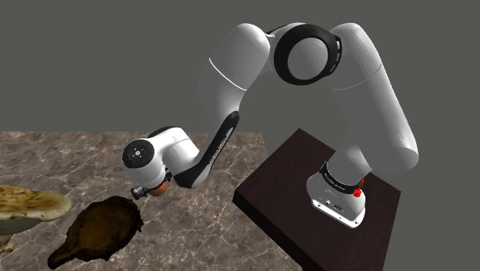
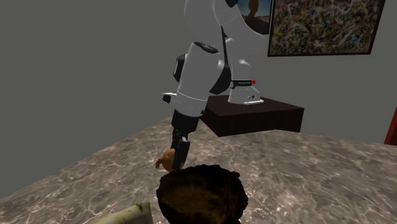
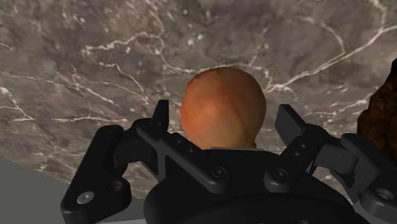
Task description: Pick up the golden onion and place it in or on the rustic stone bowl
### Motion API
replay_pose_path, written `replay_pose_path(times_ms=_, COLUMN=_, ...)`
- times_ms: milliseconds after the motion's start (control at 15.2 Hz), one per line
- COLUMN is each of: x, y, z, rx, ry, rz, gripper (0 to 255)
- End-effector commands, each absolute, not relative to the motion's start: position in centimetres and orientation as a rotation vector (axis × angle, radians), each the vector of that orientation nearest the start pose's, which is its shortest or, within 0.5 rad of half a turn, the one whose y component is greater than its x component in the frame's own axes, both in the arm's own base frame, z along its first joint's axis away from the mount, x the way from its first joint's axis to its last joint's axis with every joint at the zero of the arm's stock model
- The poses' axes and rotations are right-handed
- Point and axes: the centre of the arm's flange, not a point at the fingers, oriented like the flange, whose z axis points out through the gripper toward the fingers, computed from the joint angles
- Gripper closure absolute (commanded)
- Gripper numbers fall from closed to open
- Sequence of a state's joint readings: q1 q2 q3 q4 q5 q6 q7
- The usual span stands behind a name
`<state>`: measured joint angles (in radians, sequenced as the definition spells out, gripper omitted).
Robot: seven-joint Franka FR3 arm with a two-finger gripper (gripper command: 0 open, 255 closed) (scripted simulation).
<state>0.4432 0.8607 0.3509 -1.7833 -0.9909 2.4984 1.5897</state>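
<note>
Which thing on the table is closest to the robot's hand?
The round orange-brown onion: it sits between the open black fingers of the gripper. The dark brown bowl lies a little aside, and the flat yellowish thing is farther off.

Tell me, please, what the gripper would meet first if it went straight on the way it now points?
The orange-brown onion: it sits right ahead between the open fingers, which seem not to touch it. The marbled surface lies behind it; how far is unclear.

The onion (image 3: 222, 105) is orange-brown, the bowl (image 1: 104, 227) mottled dark brown, the marble counter (image 3: 95, 51) grey-brown with white veins, the gripper (image 3: 224, 119) black.
</note>
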Motion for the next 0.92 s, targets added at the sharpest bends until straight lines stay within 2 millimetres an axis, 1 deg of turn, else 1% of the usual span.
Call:
replay_pose_path(times_ms=0, x=44.40, y=44.79, z=8.56, rx=-3.229, ry=0.132, rz=-0.433, gripper=0)
replay_pose_path(times_ms=396, x=44.40, y=44.79, z=8.56, rx=-3.229, ry=0.132, rz=-0.433, gripper=0)
replay_pose_path(times_ms=462, x=44.40, y=44.79, z=8.56, rx=-3.229, ry=0.132, rz=-0.433, gripper=255)
replay_pose_path(times_ms=858, x=44.41, y=44.79, z=8.55, rx=-3.229, ry=0.132, rz=-0.433, gripper=255)
